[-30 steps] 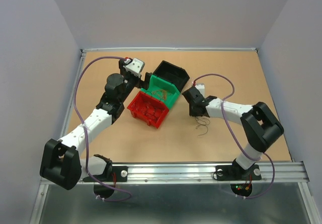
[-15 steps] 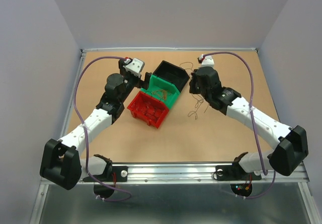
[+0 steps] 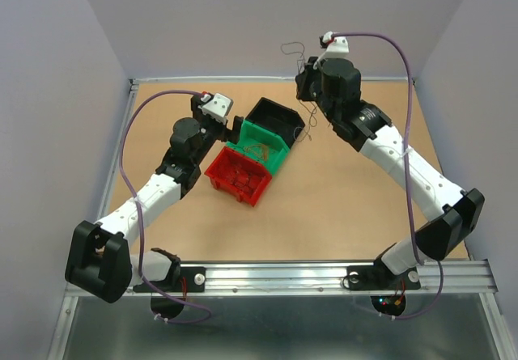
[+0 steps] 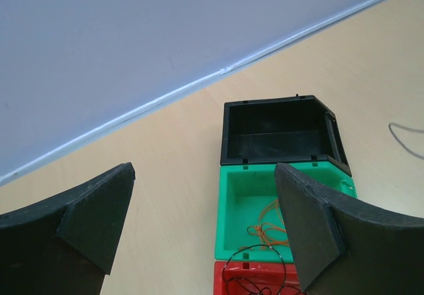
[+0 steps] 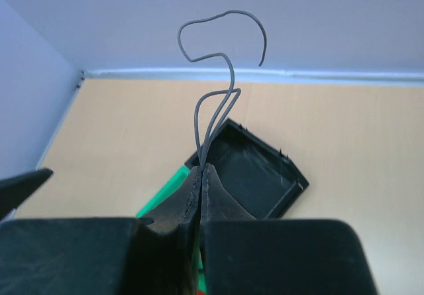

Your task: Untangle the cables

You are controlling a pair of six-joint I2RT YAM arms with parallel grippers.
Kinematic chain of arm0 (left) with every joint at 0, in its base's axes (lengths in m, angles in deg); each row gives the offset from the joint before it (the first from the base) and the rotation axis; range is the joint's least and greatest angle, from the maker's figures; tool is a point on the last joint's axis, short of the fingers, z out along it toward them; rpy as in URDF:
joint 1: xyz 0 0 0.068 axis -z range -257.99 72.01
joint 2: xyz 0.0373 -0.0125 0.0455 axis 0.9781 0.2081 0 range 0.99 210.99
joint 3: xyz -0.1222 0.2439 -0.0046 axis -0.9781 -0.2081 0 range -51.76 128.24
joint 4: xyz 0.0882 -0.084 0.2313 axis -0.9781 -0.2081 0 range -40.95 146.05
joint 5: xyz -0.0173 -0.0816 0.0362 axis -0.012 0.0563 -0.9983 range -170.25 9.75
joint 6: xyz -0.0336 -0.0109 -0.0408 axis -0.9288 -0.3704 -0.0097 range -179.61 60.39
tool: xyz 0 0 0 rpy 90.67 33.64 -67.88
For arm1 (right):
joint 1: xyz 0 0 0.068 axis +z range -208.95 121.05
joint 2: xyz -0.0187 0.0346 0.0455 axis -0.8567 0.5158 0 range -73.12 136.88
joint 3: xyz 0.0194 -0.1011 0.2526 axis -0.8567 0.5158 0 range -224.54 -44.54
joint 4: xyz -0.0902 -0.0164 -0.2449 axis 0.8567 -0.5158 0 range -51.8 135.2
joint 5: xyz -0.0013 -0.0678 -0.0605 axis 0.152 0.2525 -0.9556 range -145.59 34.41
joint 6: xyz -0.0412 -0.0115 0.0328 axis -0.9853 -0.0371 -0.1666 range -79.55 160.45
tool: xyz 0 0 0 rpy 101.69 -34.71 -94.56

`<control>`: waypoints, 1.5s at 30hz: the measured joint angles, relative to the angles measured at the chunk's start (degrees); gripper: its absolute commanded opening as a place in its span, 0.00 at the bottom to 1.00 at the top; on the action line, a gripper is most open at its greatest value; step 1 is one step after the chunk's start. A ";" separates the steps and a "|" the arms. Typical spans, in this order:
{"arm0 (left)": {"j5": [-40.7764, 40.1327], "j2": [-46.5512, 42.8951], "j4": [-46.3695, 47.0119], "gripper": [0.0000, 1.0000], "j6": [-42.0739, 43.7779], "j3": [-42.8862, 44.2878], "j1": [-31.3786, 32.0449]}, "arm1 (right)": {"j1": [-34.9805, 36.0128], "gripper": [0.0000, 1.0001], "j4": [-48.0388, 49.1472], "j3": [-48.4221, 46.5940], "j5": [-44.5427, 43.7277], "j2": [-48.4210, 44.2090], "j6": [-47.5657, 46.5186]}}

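Cables [image 5: 197, 126] are behaving as light, springy, hair-thin wire, holding their curls and likely snagging one another, so pinching a single strand near a free end is looking wisest. Nearest, a dark loop [image 4: 255, 273] is lying across the glossy red bin [image 3: 239, 178], orange-brown strands [image 4: 266, 227] are curling in the green bin [image 4: 238, 195], and the black bin [image 4: 278, 132] is sitting beyond. The left claw [image 4: 204, 176] is hovering wide above them. Farthest, the right claw [image 5: 202, 172] is pinching dark strands high over the desk [image 3: 178, 222].

Bright, even, diffuse light leaves only faint soft shadows on the table [image 3: 340, 214]; views fairly sharp.
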 measured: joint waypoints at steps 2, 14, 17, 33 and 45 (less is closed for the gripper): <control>-0.09 0.00 0.00 0.99 0.00 0.00 0.00 | -0.72 0.01 0.42 -3.93 0.61 2.10 -0.94; -3.28 0.55 0.11 0.99 0.24 0.00 0.00 | -5.05 0.00 7.19 -14.05 11.26 18.62 -5.75; -5.44 0.55 0.50 0.99 0.24 0.00 0.00 | -5.64 0.00 8.66 -15.85 13.92 23.78 -6.14; -7.76 0.55 1.73 0.99 0.20 0.00 -0.76 | -8.66 0.01 26.84 1.68 27.65 31.69 -4.11; -7.65 0.55 1.73 0.99 0.20 0.00 -0.76 | -11.89 0.01 25.20 5.09 31.34 35.39 -2.69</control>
